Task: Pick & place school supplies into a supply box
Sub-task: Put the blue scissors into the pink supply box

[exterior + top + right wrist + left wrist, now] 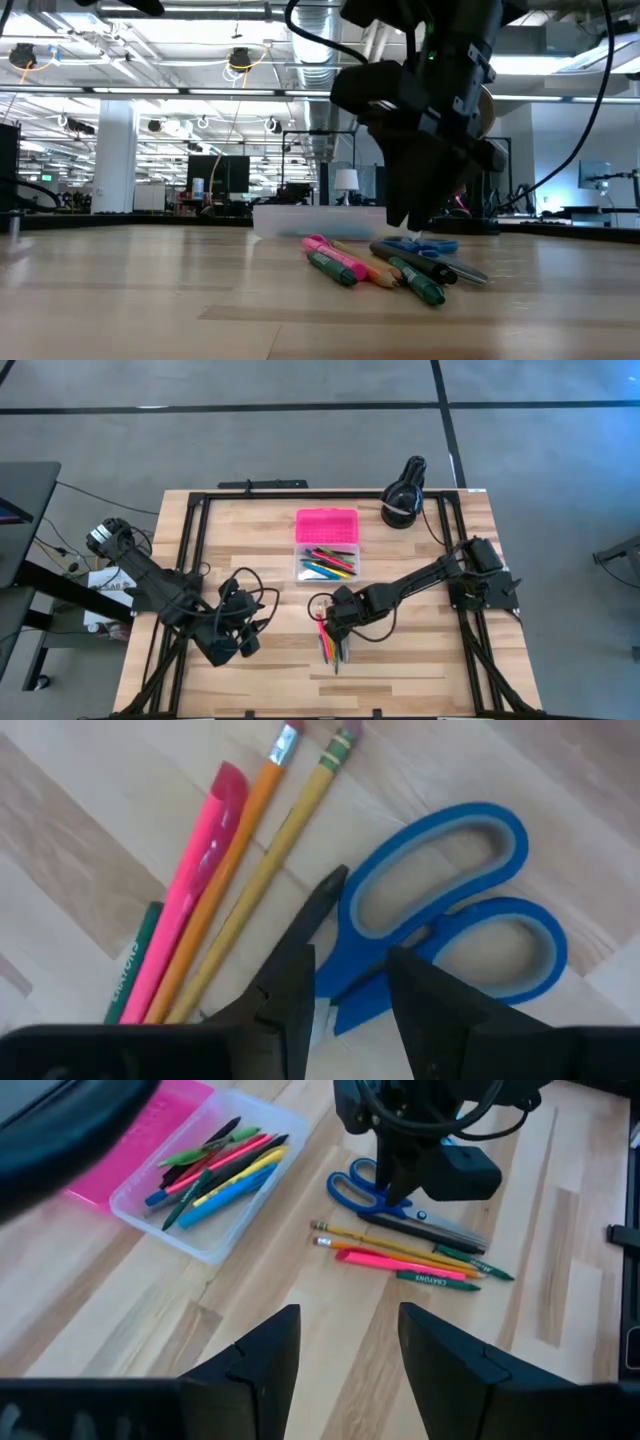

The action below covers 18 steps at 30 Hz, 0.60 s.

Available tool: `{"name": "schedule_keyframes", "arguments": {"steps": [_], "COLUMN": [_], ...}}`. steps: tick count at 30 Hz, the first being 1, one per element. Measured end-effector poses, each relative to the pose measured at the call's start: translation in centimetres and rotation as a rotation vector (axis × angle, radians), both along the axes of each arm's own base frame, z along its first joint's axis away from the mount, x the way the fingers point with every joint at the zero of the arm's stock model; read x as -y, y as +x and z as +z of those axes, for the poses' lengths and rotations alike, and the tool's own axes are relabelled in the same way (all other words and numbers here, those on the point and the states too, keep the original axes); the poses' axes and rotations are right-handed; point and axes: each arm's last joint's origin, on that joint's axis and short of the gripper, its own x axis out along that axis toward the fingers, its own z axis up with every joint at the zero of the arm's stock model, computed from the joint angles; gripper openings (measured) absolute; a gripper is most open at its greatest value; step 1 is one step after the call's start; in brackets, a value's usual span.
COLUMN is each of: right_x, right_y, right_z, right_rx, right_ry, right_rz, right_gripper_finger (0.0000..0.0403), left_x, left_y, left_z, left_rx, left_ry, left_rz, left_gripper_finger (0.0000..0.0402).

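From above, the supply box (326, 544) lies open at the table's middle, its pink lid (327, 525) on the far side and pens filling the clear base. The right gripper (331, 616) hangs over the loose school supplies (329, 645) near the front edge. The left gripper (238, 641) waits well apart at the front left.

At table height, the right gripper (411, 222) reaches down behind the pink highlighter (335, 256), pencils and green crayons, with the box behind them.

Past the left gripper's parted fingers (265, 1365), the box (190, 1230) and the blue-handled scissors (365, 1188) show.

Close over the table, the right gripper (350, 982) has its fingers parted, straddling the scissors (450, 935) below the handles without closing on them, just beside a yellow pencil (265, 880).
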Motion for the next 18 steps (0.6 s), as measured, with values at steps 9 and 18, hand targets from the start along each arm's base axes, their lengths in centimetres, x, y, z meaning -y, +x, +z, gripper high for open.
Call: {"name": "schedule_keyframes", "arguments": {"steps": [9,18], "right_x": [0.11,0.99], "right_y": [0.04,-0.22], "right_z": [0.02,-0.07], "right_rx": [0.014,-0.010], "right_ry": [-0.042,-0.090], "right_rz": [-0.009,-0.132], "right_gripper_finger": [0.0118,0.0118], "left_x": [-0.08,-0.18], "left_y": [-0.08,-0.12], "left_z": [-0.05,-0.04], "left_rx": [-0.005,-0.002], "left_ry": [0.008,0.031], "left_rz": [0.007,0.015], "left_gripper_finger": [0.0164,0.0164]}}
